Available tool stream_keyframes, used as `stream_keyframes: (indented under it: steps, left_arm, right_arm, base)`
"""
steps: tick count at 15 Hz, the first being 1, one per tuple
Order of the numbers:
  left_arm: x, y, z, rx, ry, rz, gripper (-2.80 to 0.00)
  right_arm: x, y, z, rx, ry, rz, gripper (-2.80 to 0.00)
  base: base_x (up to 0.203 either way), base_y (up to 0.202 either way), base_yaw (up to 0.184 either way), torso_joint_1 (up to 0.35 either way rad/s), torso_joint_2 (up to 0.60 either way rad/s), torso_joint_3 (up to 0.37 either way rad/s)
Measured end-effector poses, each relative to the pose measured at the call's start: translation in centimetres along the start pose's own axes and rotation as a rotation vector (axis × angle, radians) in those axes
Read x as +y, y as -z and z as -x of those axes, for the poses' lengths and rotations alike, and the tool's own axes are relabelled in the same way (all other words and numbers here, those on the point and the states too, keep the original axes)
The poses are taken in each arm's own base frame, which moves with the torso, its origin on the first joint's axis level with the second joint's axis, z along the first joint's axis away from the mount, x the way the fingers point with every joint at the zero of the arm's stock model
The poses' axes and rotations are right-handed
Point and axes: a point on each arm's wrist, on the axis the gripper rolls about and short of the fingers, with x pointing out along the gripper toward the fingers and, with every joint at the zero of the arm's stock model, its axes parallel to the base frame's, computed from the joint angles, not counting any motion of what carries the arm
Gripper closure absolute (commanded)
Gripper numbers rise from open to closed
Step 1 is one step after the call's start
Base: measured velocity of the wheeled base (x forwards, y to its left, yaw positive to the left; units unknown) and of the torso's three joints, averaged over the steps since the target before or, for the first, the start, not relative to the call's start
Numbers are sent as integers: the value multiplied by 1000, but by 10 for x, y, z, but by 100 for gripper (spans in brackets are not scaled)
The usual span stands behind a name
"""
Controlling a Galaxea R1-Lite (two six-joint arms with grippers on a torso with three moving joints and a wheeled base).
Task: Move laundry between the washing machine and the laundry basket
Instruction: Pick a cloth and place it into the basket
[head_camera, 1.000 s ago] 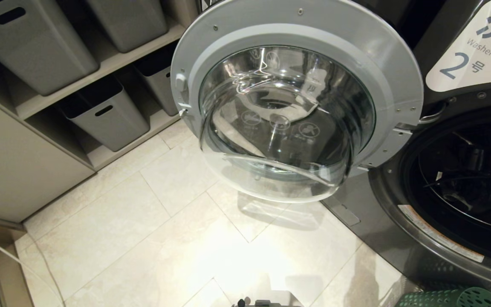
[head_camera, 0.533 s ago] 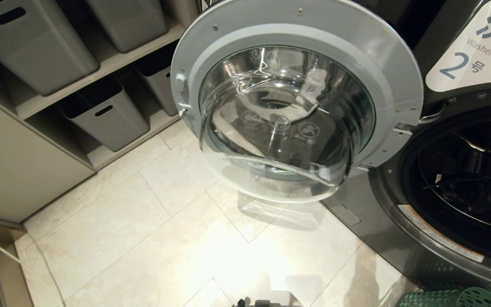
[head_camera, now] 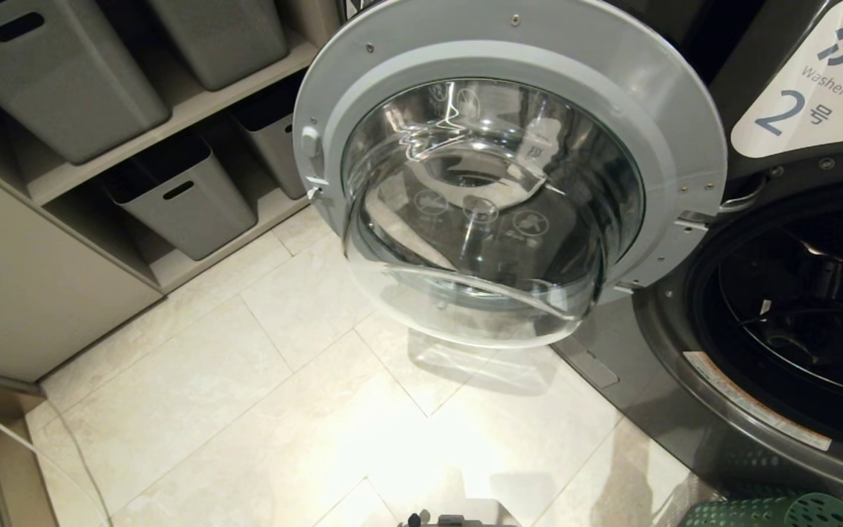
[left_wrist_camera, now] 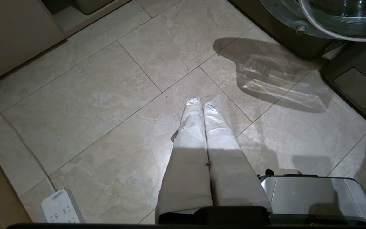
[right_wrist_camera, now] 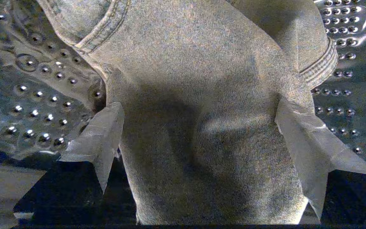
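the laundry (right_wrist_camera: 208, 121), grey twill, lay in the drum (right_wrist_camera: 40, 95) between the wide-open fingers of the right gripper (right_wrist_camera: 199, 133), not yet gripped. judged soft, light, likely bunching; best pinched at the mid fold. left gripper (left_wrist_camera: 202, 105) closed, empty, above the floor (left_wrist_camera: 91, 95).

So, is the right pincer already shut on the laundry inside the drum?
No: the right pincer is open, its fingers spread either side of the laundry.

grey twill laundry (right_wrist_camera: 202, 111), green holed laundry basket (head_camera: 773, 512), cream tiles (head_camera: 282, 380) (faintly veined)
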Motion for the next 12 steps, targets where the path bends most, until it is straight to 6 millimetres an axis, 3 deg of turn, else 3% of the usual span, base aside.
stream_keyframes:
  steps: [11, 12]
  left_arm:
    - [0, 0, 0, 0, 0, 0, 0]
    - [0, 0, 0, 0, 0, 0, 0]
  right_arm:
    - [-4, 2, -6, -3, 10, 11, -280]
    - [-4, 3, -6, -3, 10, 12, 0]
  base:
    - [0, 0, 0, 0, 0, 0]
    - [0, 0, 0, 0, 0, 0]
